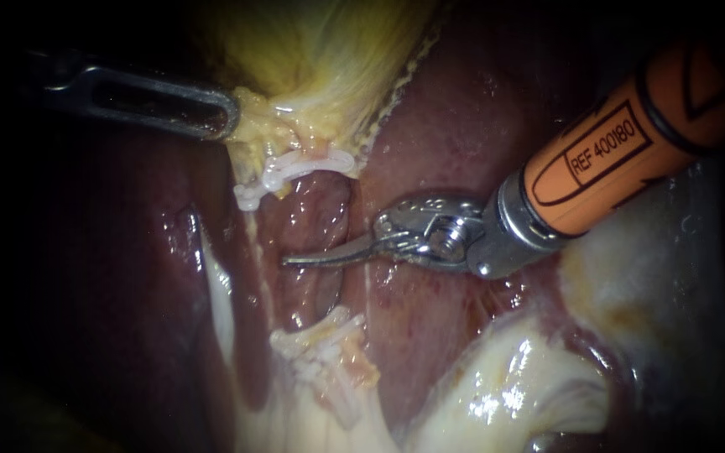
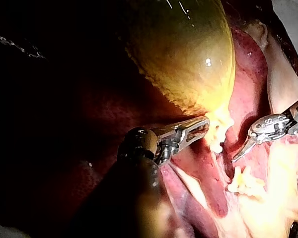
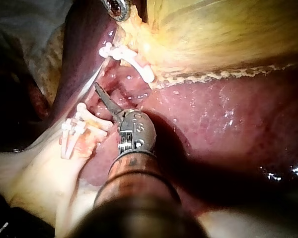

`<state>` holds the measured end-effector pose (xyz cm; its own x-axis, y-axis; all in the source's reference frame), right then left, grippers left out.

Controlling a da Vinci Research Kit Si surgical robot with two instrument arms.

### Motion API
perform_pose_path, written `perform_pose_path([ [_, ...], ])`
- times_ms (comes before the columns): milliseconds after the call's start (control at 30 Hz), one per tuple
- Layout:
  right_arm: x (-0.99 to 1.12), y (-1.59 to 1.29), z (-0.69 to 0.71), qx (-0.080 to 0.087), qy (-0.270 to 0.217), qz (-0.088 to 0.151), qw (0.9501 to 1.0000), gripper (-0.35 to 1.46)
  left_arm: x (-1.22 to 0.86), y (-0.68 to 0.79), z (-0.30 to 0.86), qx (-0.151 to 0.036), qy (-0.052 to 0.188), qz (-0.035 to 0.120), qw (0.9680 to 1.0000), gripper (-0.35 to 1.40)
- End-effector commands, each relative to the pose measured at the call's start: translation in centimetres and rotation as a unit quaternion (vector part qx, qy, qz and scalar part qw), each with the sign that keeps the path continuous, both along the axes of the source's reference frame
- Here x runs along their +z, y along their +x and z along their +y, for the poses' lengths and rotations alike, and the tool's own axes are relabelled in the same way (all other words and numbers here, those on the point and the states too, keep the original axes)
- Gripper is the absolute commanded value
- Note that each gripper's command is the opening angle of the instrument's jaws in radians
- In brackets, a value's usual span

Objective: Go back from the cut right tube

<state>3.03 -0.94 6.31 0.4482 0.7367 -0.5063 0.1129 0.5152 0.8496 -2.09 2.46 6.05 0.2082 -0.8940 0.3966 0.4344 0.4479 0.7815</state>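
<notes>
Endoscope view puts the tube [image 1: 316,210] at mid-scene. It looks parted between the upper clip [image 1: 295,170] near the gallbladder [image 1: 312,50] and the lower clips [image 1: 320,352], though we cannot make out the cut ends cleanly. The hand of our right instrument [image 1: 299,259] lies right across that gap, its two curved blades closed together with nothing between them and the point reaching past the tube's far side. That is where we see the risk. Drawn back at a slant instead of along its own shaft, the curved point could hook a stump or catch a clip and drag it loose; dipped, it could score the liver [image 1: 463,134] beneath. If the blades parted on the way out, they could nick tissue. Our left instrument [image 1: 224,117] has its hand clenched on the yellow fringe of the gallbladder, holding it taut. Should that grip slip or pull harder while we withdraw, the upper stump would swing into the blades.
</notes>
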Motion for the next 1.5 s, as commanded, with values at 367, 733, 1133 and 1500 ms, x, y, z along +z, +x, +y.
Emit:
perform_pose_path([
  [367,-0.02,0.05,0.05,0.048,-0.002,0.009,0.9988,1.3,0.03,0.01,0.01,0.001,0.0,0.0,1.0,-0.35],
  [733,-0.12,-0.27,0.02,0.064,-0.078,0.019,0.9948,1.42,0.05,0.01,0.0,0.001,-0.001,0.0,1.0,-0.35],
  [1133,-0.59,-1.06,0.06,-0.007,-0.267,-0.177,0.9472,1.44,0.05,0.01,0.0,0.001,-0.001,0.0,1.0,-0.35],
  [1500,-0.99,-1.18,0.1,-0.051,-0.303,-0.24,0.9208,1.44,0.05,0.01,-0.01,0.0,-0.001,0.0,1.0,-0.35],
])
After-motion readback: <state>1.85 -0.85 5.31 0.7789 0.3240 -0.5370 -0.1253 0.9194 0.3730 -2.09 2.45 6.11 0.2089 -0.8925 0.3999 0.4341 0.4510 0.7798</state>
